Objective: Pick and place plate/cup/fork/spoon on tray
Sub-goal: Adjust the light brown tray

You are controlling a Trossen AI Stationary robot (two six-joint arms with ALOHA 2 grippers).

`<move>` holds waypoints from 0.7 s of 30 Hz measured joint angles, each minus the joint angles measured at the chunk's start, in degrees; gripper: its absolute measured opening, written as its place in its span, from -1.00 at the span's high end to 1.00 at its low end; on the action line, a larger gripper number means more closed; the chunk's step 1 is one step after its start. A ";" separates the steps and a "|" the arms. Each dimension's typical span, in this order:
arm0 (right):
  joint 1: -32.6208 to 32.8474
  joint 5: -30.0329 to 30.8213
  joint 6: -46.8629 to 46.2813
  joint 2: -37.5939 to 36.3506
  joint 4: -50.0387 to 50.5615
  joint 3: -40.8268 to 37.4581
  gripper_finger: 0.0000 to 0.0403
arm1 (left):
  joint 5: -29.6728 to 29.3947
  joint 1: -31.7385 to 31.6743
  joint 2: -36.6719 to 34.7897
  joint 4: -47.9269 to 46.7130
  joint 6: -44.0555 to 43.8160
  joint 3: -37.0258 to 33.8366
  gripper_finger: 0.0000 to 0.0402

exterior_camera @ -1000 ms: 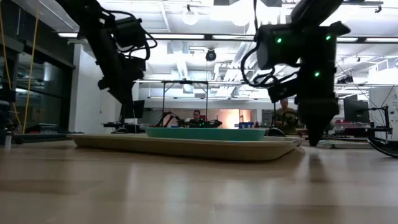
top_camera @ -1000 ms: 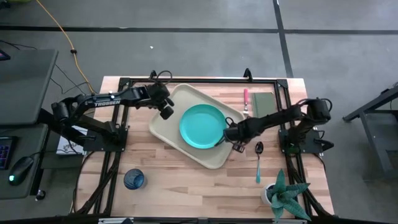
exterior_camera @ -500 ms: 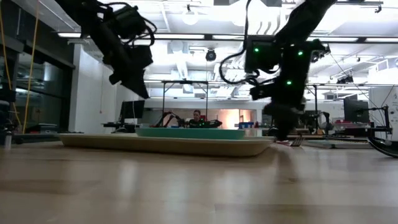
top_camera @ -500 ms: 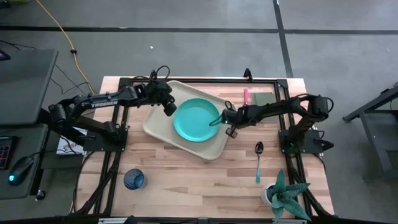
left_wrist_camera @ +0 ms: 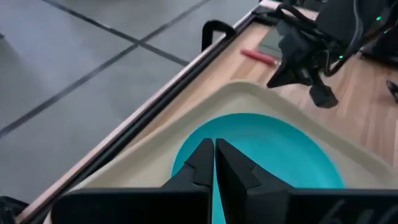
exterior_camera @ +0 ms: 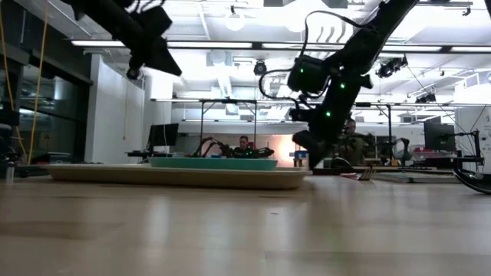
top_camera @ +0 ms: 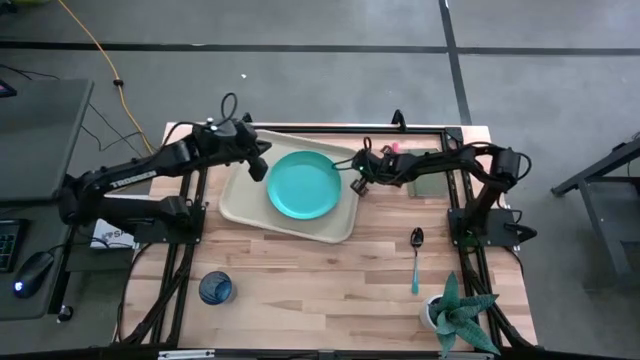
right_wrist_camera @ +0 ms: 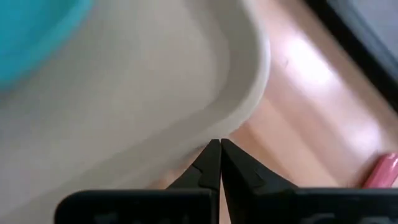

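Note:
The beige tray (top_camera: 240,195) lies flat on the table at the far centre-left, and the turquoise plate (top_camera: 303,185) rests flat inside it. My left gripper (top_camera: 258,168) is shut and hangs high above the tray's left part (exterior_camera: 153,57), touching nothing. My right gripper (top_camera: 353,180) is shut at the tray's far right corner. The red-handled fork (top_camera: 394,149) lies at the far edge. The blue-handled spoon (top_camera: 416,262) lies at the right. The dark-blue cup (top_camera: 215,288) stands near the front left. My right gripper's shut fingertips (right_wrist_camera: 211,155) stand at the outer side of the tray's rim, at its rounded far right corner (right_wrist_camera: 245,112). They come slanting down from the table's right. The tray lies flat on the table. I cannot tell whether the tips touch the rim.
A grey-green pad (top_camera: 425,165) lies under my right arm beside the fork. A potted plant (top_camera: 455,315) stands at the front right corner. Black frame rails (top_camera: 320,130) run along the table's edges. Bare wood (top_camera: 320,270) lies between the cup and the spoon.
My right gripper has swept toward the table's far left, staying at the tray's right rim. The tray, with the plate on it, has slid along the table toward the far left and turned a little. My left gripper has risen.

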State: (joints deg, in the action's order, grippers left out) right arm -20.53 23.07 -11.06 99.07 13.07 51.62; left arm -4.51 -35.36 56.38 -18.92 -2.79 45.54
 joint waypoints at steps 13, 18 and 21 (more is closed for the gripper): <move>4.66 -15.84 0.71 -7.26 3.40 0.04 1.00 | -2.71 0.18 -0.71 -10.46 -1.89 -1.58 1.00; 13.73 -19.35 0.81 -5.99 3.42 0.04 1.00 | -4.85 0.20 0.09 -14.95 -4.15 -5.85 1.00; 18.53 -18.71 1.02 -5.33 1.49 0.04 1.00 | -5.52 0.07 0.72 -15.72 -5.65 -9.45 1.00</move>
State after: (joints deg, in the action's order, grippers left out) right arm -2.00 4.36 -10.04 93.73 14.55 51.66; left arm -10.03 -35.29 57.11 -34.64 -8.43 36.09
